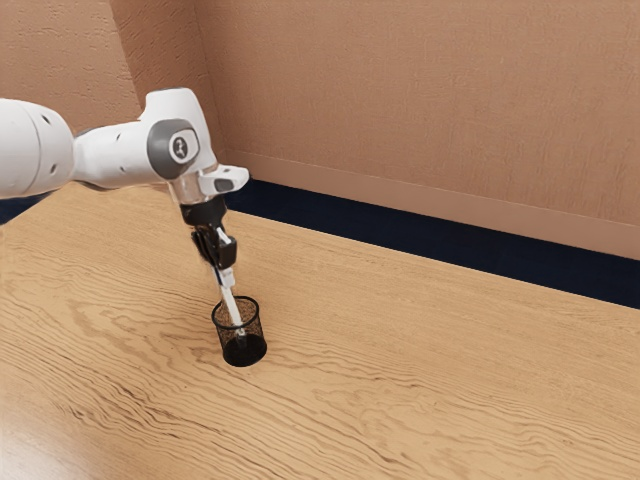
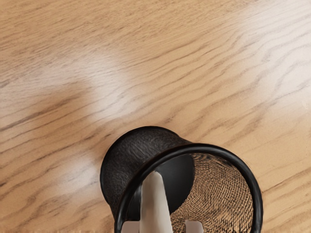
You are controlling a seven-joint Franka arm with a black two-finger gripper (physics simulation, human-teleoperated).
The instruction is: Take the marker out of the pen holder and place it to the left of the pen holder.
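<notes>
So my gripper (image 1: 227, 277) is left of centre in the exterior view, right over the pen holder (image 1: 243, 351), marker (image 1: 231, 303) tip inside it. Honestly can't tell if I'm pinching it.

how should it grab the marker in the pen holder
Best guess: grip the marker on its upper end, above the pen holder's rim, coming from above and pinching across its long, slim body. It stands in the holder at a slight lean, so angling in line with that lean should help.
</notes>
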